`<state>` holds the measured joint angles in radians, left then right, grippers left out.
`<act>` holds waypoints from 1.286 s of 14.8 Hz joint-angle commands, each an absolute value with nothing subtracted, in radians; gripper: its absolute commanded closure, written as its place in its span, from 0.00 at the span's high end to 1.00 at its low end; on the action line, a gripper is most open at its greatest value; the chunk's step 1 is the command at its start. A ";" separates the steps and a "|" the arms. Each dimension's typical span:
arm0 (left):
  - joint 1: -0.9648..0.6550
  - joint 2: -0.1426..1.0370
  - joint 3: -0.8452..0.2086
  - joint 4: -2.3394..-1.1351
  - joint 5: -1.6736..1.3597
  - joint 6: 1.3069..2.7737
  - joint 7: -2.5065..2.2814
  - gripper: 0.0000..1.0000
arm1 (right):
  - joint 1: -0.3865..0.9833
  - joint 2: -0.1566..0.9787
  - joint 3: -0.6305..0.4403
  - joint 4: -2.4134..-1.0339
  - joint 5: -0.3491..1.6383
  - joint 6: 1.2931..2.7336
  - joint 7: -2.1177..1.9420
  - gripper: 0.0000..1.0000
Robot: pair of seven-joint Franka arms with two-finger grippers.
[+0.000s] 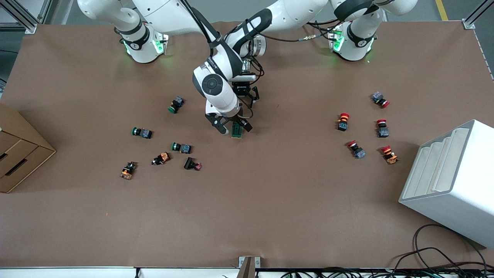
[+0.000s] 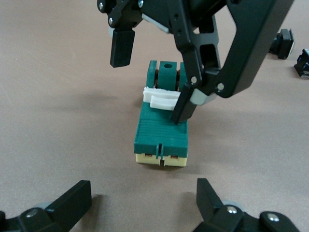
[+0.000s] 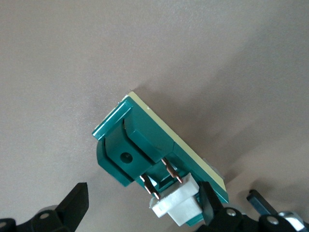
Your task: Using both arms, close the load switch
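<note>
The load switch (image 1: 236, 130) is a dark green block lying on the brown table (image 1: 270, 200) at its middle. My right gripper (image 1: 231, 126) is low over it, open, with its fingers on either side of the lever end. In the left wrist view the switch (image 2: 161, 133) shows its white lever (image 2: 159, 96), and one fingertip (image 2: 182, 105) of the right gripper (image 2: 152, 77) touches that lever. The right wrist view shows the switch (image 3: 145, 140), its white lever (image 3: 181, 205) and my right gripper (image 3: 142, 208). My left gripper (image 1: 249, 98), (image 2: 142, 203) is open and empty over bare table beside the switch's cream-edged end.
Green, orange and black push-buttons (image 1: 181, 147) lie toward the right arm's end. Red push-buttons (image 1: 342, 121) lie toward the left arm's end. A cardboard box (image 1: 19, 154) and a white rack (image 1: 451, 181) stand at the table's two ends. Cables (image 1: 436, 258) lie near the front edge.
</note>
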<state>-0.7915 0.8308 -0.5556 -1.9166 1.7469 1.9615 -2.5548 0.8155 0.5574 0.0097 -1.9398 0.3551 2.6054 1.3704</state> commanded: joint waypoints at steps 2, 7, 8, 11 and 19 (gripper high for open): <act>-0.796 0.870 -0.543 -1.873 1.775 1.974 -2.565 0.97 | 0.772 0.563 0.003 -1.875 0.373 2.626 1.368 1.00; -0.792 0.868 -0.543 -1.875 1.775 1.974 -2.563 0.97 | 0.756 0.564 0.003 -1.844 0.373 2.626 1.370 1.00; -0.792 0.867 -0.543 -1.875 1.773 1.974 -2.560 0.97 | 0.758 0.566 0.003 -1.842 0.373 2.628 1.370 1.00; -0.792 0.867 -0.543 -1.875 1.773 1.974 -2.557 0.97 | 0.756 0.580 0.002 -1.833 0.371 2.631 1.367 1.00; -0.790 0.864 -0.543 -1.873 1.773 1.974 -2.548 0.97 | 0.741 0.647 0.000 -1.764 0.361 2.631 1.358 1.00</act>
<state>-0.7912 0.8371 -0.5515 -1.9020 1.7469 1.9626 -2.5547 0.7571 0.6083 -0.0048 -1.8049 0.3685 2.6219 1.3732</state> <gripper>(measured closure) 0.026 0.000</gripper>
